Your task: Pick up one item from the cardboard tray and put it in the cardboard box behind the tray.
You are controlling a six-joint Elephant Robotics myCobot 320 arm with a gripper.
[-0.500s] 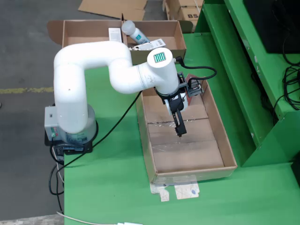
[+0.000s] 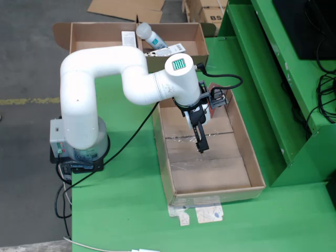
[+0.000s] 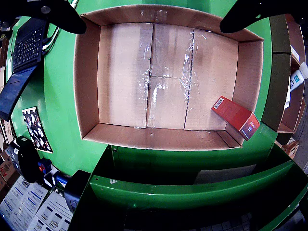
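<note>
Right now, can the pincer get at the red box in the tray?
Probably yes: the red box lies alone in a corner of the tray, nothing over it, though both walls crowd it. The pincer hangs above the tray floor.

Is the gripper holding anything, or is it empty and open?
Empty and open: in the wrist view the fingertips sit far apart with nothing between them, and the red box lies in the tray.

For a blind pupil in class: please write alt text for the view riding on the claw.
A shallow cardboard tray on a green table, seen from above, holds only a red box in its lower right corner. The open claw's dark fingers frame the top corners.
</note>
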